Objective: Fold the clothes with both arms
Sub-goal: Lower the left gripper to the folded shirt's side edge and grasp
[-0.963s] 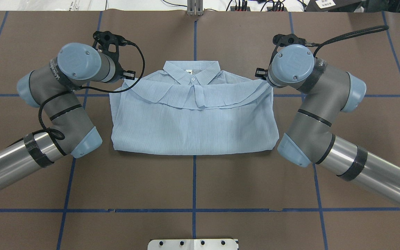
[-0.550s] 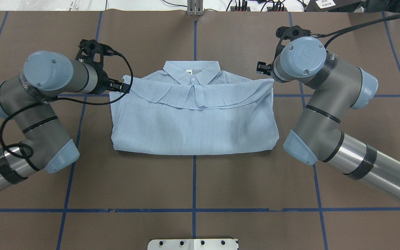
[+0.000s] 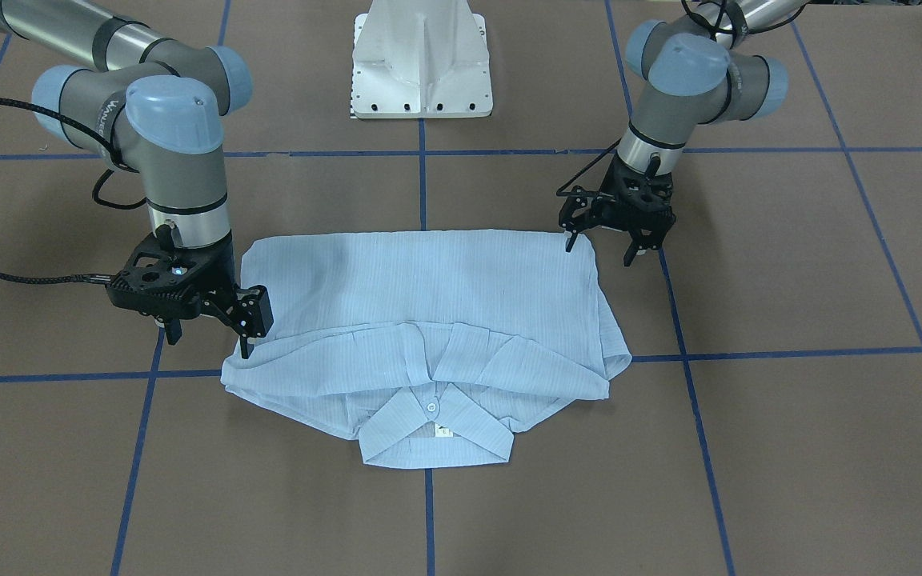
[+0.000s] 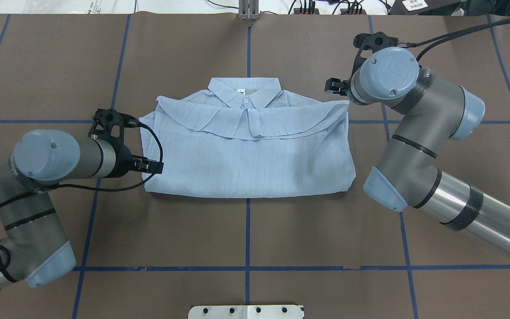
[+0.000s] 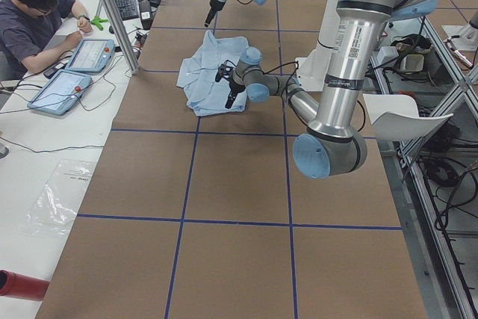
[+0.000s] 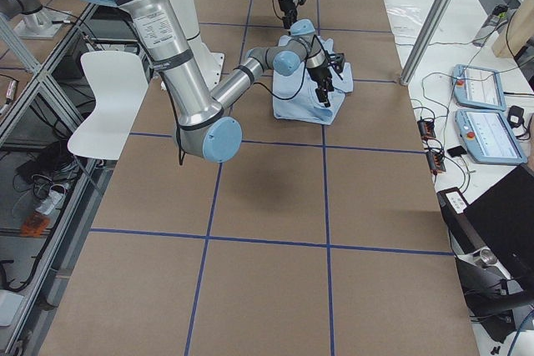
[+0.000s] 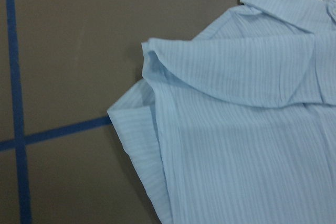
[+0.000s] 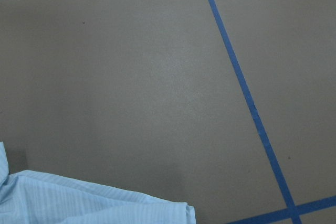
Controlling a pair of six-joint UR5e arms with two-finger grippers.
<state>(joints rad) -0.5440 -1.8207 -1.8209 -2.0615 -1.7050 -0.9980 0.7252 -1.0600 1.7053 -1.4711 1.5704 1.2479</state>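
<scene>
The clothes, one light blue striped shirt (image 4: 246, 155), lie folded in a rectangle at the table's middle, collar (image 4: 245, 88) on the far side and the hem folded up just below it. My left gripper (image 3: 599, 250) hangs open beside the shirt's near left corner, holding nothing. In the overhead view it (image 4: 148, 166) sits at that edge. My right gripper (image 3: 207, 340) stands open at the far right corner, its fingertips well above the cloth. The left wrist view shows the shirt's left edge (image 7: 252, 129); the right wrist view shows only a corner (image 8: 79, 203).
The brown table cover carries blue tape grid lines (image 4: 248, 230). The white pedestal base (image 3: 421, 64) stands at the robot's side. A person (image 5: 30, 20) sits at a side bench with tablets (image 5: 63, 87). A white chair (image 6: 108, 97) stands behind the robot.
My left gripper has drawn back from the shirt's far left corner toward the near left corner. My right gripper has risen slightly at the far right corner. The shirt lies unchanged.
</scene>
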